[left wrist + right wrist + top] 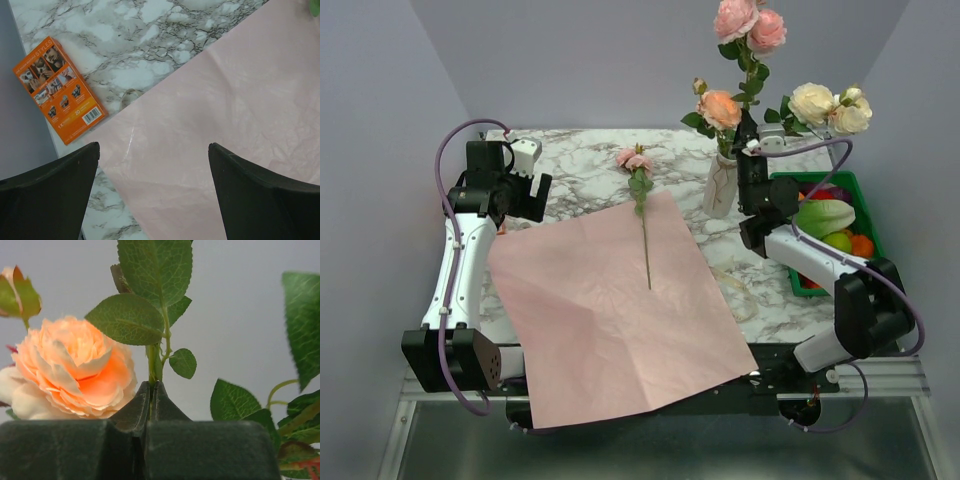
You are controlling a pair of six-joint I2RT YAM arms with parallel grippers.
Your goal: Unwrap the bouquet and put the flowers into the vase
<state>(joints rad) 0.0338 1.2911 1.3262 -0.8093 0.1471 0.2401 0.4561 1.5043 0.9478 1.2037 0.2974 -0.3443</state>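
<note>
Your right gripper (152, 388) is clenched on a green stem (151, 360) beside a peach rose (75, 370). From above, the flowers (750, 60) seem to stand in the vase (720, 188) at the far side of the marble table (570, 160). Your left gripper (154, 150) hangs wide open over the pink paper (610, 310), which is spread flat with one pink rose (638, 160) lying partly on it. Grey walls (380, 100) close you in; an orange box (60, 90) lies near the left edge.
</note>
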